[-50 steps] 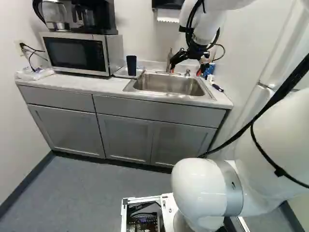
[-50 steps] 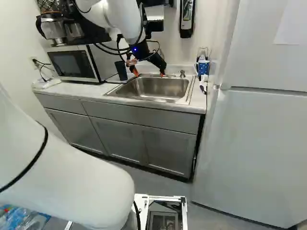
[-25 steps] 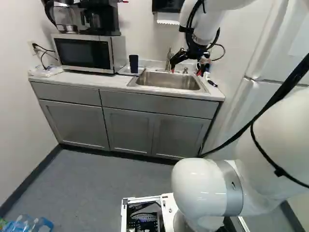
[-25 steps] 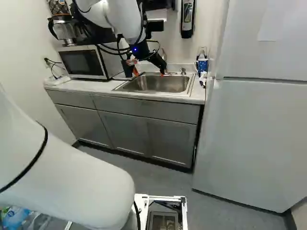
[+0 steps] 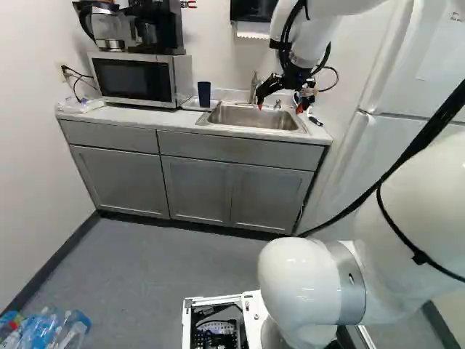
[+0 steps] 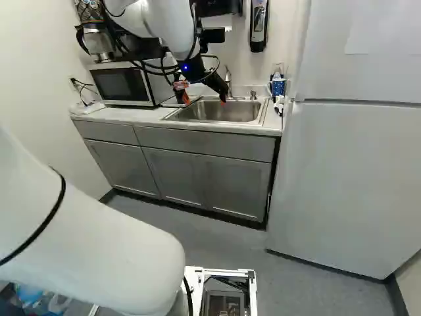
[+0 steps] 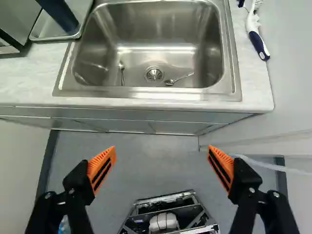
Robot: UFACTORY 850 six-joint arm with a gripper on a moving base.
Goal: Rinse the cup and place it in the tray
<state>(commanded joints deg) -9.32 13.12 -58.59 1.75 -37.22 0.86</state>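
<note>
Wrist view: end effector (image 7: 161, 147) wide apart. A skewed approach could tip the cup (image 7: 59, 15) (tall, narrow) over the edge of the tray (image 7: 53, 37).

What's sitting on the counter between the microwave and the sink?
The tray, with the dark blue cup standing on it. The left base view shows both between the microwave and the sink.
</note>
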